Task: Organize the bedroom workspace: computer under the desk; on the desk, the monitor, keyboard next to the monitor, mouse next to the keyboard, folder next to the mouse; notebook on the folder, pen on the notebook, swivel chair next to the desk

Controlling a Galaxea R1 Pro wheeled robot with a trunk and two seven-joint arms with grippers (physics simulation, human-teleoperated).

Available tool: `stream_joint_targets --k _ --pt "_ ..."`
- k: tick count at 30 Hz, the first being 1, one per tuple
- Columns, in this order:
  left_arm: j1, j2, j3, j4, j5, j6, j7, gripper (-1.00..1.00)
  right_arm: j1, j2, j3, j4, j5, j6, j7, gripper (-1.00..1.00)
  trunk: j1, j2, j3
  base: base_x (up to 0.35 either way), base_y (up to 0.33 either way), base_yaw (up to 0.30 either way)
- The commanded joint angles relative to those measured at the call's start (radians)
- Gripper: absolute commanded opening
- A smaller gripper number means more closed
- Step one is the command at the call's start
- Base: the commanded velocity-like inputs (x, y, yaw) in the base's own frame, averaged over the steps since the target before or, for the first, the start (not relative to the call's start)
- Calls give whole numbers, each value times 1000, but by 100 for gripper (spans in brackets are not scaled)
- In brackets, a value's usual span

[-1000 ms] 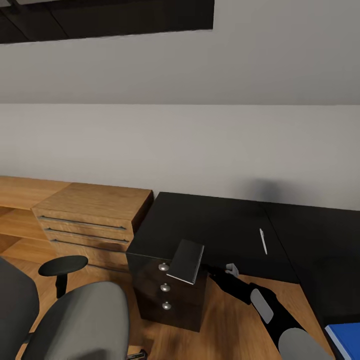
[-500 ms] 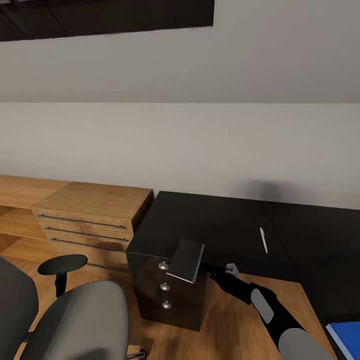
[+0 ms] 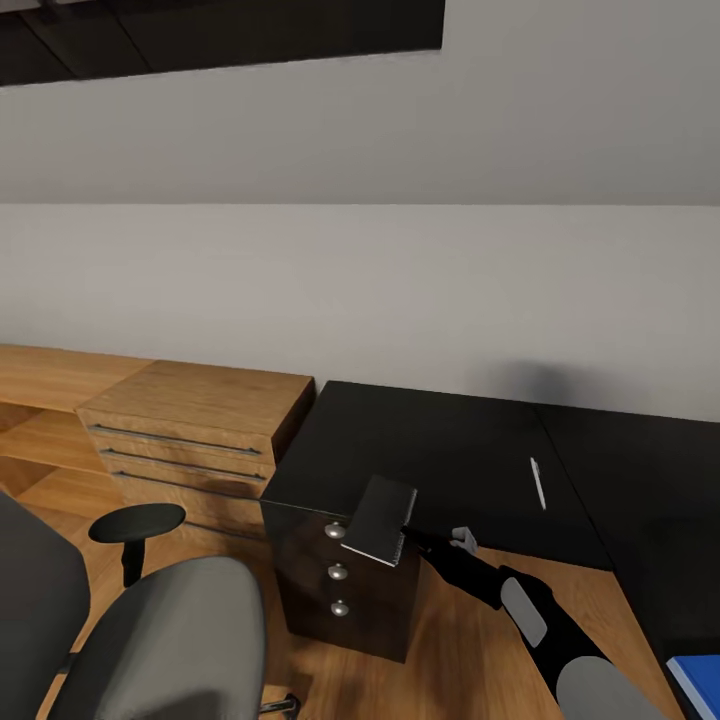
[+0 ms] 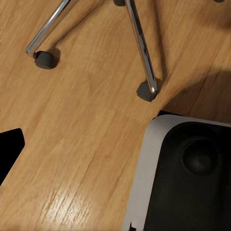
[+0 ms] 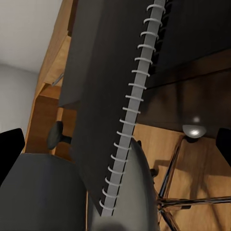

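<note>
A dark grey spiral-bound notebook point(image 3: 380, 520) hangs tilted in the robot's right claw point(image 3: 412, 535), clamped at the book's edge just off the front corner of the glossy black L-shaped worktop point(image 3: 430, 450), above the black drawers with round silver knobs point(image 3: 338, 572). In the right wrist view the notebook's white wire spine point(image 5: 130, 103) runs crosswise in front of the claw, so the book's long axis lies across the fingers.

The bright blue folder with white page edges point(image 3: 698, 680), the notebook's destination, shows as a corner at the head view's lower right, on the robot's right side and well apart from the raised book. The coming move therefore appears to turn on a swing to the right, with the right arm both holding the load and nearer the folder.

A slim white pen point(image 3: 538, 483) lies on the worktop between notebook and folder, its length pointing roughly toward the wall.

The grey padded swivel chair point(image 3: 160, 640) with its black armrest point(image 3: 137, 523) stands at lower left, near the light-wood cabinet point(image 3: 195, 430).

The left wrist view looks down on wood floor point(image 4: 72, 144) and the chair's chrome legs with castors point(image 4: 144, 89); whether the left claw is parted or closed cannot be told.
</note>
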Motion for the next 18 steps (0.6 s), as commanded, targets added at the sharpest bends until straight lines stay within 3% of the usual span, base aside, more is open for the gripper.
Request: stream_joint_targets --k 1,18 --pt "0 0 0 -1 10 -1 -8 100 0 0 -2 0 -6 8 1 100 0 0 -1 0 0 29" --pt "0 -1 0 -1 10 1 -10 100 0 -2 -4 2 -9 7 2 100 0 0 -1 0 0 5"
